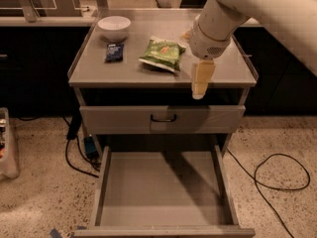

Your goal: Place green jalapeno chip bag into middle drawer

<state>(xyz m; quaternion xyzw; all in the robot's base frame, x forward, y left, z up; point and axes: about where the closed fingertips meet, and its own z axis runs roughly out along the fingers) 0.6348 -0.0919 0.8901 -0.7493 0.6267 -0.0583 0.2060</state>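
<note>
The green jalapeno chip bag [161, 54] lies flat on the cabinet top [228, 71], near its middle. The middle drawer [163, 185] is pulled out wide open below, with a bare grey floor and nothing in it. My gripper [200, 83] hangs pointing down over the cabinet's front edge, just right of the bag and a little in front of it, apart from it and holding nothing. The arm reaches in from the upper right.
A white bowl [114, 27] and a small dark-blue packet [114, 52] sit on the cabinet top, left of the bag. A closed drawer front with a dark handle [163, 118] is above the open drawer. Cables [277, 175] lie on the floor at right.
</note>
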